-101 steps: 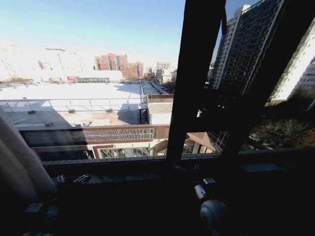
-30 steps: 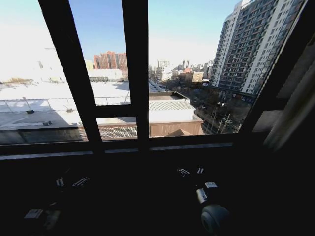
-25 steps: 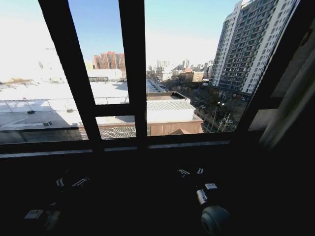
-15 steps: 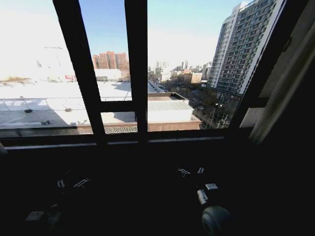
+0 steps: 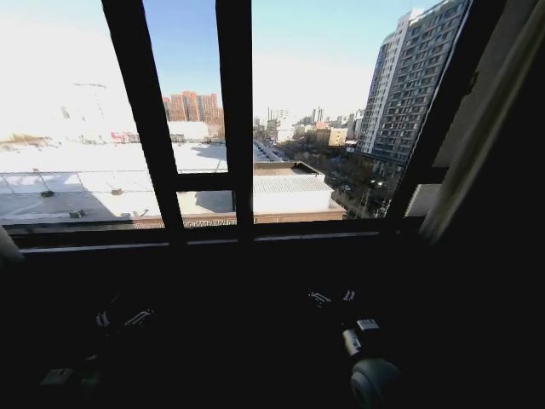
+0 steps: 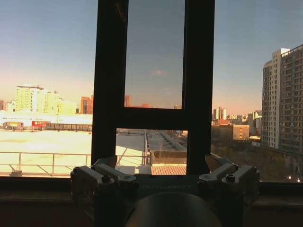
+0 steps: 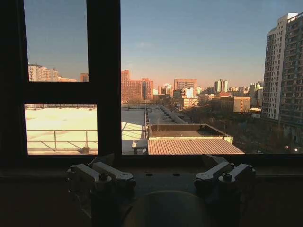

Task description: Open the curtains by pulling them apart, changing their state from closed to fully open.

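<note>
Curtains bunched at 2 o'clock, running up-down, leaning.
Left hand and right hand spread wide, holding nothing.

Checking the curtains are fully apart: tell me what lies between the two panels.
In the head view, bare window glass and dark frame bars lie between the left curtain and the right curtain.

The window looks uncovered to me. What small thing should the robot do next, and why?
Probably just draw both arms back. The right curtain is bunched at the right edge of the window, the left curtain a sliver at the left; the left gripper and right gripper sit low, fingers open, empty.
</note>
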Robot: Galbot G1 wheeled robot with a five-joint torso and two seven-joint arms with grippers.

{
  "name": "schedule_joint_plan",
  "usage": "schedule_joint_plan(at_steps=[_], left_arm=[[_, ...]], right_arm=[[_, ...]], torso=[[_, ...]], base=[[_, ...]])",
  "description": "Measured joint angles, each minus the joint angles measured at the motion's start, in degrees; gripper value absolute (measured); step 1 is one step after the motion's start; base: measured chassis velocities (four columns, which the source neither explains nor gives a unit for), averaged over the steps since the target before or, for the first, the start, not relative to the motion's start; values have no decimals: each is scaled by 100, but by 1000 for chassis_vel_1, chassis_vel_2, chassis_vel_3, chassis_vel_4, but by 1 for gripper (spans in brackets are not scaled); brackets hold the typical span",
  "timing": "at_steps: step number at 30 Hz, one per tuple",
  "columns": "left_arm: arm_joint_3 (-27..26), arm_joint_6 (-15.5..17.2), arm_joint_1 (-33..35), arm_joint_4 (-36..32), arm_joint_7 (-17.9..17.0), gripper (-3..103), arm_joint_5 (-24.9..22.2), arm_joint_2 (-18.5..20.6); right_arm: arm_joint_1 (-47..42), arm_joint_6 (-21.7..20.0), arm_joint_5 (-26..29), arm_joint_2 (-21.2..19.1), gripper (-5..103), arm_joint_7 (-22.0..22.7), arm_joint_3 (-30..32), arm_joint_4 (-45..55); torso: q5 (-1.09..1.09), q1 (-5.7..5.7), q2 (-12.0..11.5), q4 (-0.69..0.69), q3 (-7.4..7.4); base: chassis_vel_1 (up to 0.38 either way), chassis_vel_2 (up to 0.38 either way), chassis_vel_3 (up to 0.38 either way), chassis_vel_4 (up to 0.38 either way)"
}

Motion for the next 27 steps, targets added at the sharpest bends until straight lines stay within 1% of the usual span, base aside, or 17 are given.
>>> schedule_joint_plan(at_steps=[5, 9, 11, 13, 21, 27], left_arm=[[12, -14, -22, 21, 0, 100, -9, -8], [13, -14, -47, 21, -1, 100, -20, 16], [19, -14, -60, 20, -2, 100, -22, 18], [30, -14, -78, 30, -2, 100, -22, 6], [25, -75, -39, 50, -1, 100, -34, 7], [25, -93, -104, 138, 1, 100, -43, 9]], right_arm=[[3, -50, -30, 69, 100, 47, -73, 51], [-5, -72, -50, 90, 100, 69, -83, 82], [-17, -76, -51, 90, 100, 72, -72, 95], [-27, -78, -53, 80, 100, 75, -43, 109], [3, -87, -92, 85, 100, 78, -119, 93], [34, -102, -99, 42, 100, 78, -117, 64]], torso=[[0, -13, 7, -2, -5], [-1, -15, 9, 0, -6], [-1, -15, 9, 1, -5], [-1, -12, 7, -2, -4], [0, -11, 7, 0, -4], [-1, -11, 7, -1, -4]], base=[[-14, 4, 11, -9], [64, -12, -10, 39], [0, 0, 0, 0], [0, 0, 0, 0], [0, 0, 0, 0], [0, 0, 0, 0]])
